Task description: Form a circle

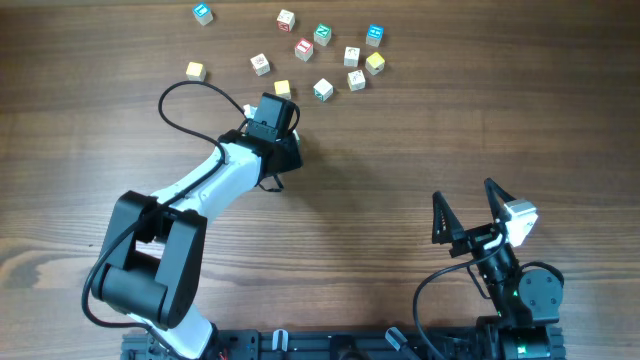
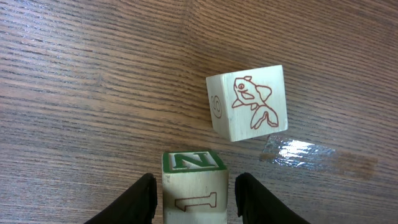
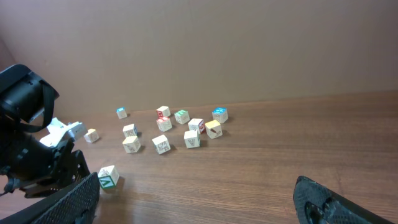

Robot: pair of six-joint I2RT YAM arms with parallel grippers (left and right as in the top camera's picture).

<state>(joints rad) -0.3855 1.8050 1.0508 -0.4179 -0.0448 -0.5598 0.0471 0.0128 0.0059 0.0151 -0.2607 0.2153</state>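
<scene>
We find the small square-edged wooden cubes, printed red, green and blue, as a loose cluster far across the grained brown tabletop (image 1: pixel 400 150), its long axis left-right. Our left pincer (image 2: pixel 194 193) stands half open astride a green-lettered N cube (image 2: pixel 194 171) without squeezing it. The right pincer (image 1: pixel 462 190) gapes wide and empty.

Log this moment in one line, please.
left fingers: open astride green-N wooden cube | right fingers: open | small wooden cubes: loose cluster, no circle

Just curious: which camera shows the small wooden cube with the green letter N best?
Left wrist view: the green-N wooden cube sits close, letter readable. Right wrist shows it tiny; overhead, the arm covers it.
</scene>
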